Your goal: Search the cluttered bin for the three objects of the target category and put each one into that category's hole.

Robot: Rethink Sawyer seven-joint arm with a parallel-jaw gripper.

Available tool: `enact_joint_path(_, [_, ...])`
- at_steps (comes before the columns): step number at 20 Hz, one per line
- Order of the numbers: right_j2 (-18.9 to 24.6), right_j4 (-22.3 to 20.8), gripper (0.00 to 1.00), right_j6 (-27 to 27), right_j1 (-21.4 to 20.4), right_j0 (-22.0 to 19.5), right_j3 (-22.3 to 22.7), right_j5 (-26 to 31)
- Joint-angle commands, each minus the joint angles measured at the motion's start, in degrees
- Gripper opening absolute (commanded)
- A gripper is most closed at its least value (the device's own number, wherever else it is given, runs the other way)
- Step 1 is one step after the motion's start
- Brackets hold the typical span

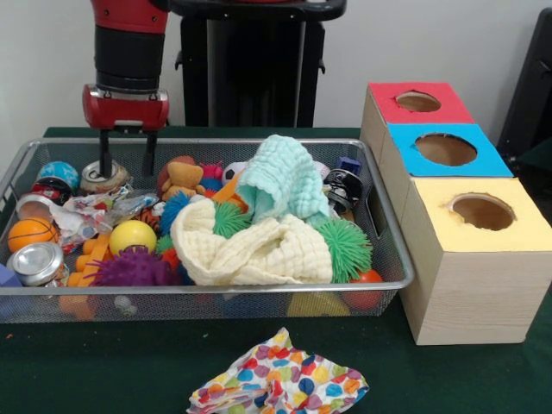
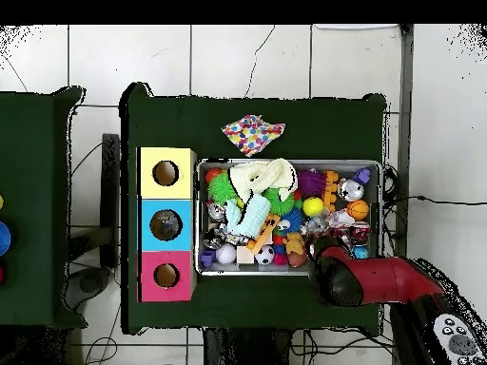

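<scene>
Three boxes stand in a row on the green bench (image 1: 129,371) beside the wire bin (image 1: 379,250): a red-topped box (image 1: 418,105), a blue-topped box (image 1: 446,151) and a yellow-topped box (image 1: 481,226), each with a round hole in its lid. In the front view they sit at about three o'clock from the bin, the red one farthest back and the yellow one nearest the camera. The bin is heaped with clutter: a mint green cloth (image 1: 280,177) lies draped over a cream cloth (image 1: 250,250) near the middle, with spiky green balls (image 1: 345,246) at four o'clock of them, a purple spiky ball (image 1: 134,267) at eight o'clock, a yellow ball (image 1: 132,235) just above it, a small orange basketball (image 1: 30,233) and a silver tin (image 1: 36,263) toward nine o'clock, and a brown teddy bear (image 1: 181,178) at about eleven o'clock. Which things belong to the target category cannot be told. The claw (image 1: 126,164) hangs at the bin's ten o'clock corner in the front view, its two dark fingers (image 1: 105,155) spread apart with nothing between them, their tips low among the things there, just over a round silvery tin (image 1: 103,178). A multicoloured spotted cloth (image 1: 280,384) lies crumpled on the bench outside the bin, at six o'clock of it.
</scene>
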Motion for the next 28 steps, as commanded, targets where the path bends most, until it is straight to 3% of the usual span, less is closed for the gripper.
enact_joint_path(1, [2.8,0.9,1.0,3.5,3.1,1.9,-4.4,2.7])
enact_joint_path(16, [1.0,1.1,1.0,5.1,5.3,1.9,-5.4,1.1])
enact_joint_path(28, [-0.6,0.4,1.0,6.1,9.4,2.7,-9.7,-0.9])
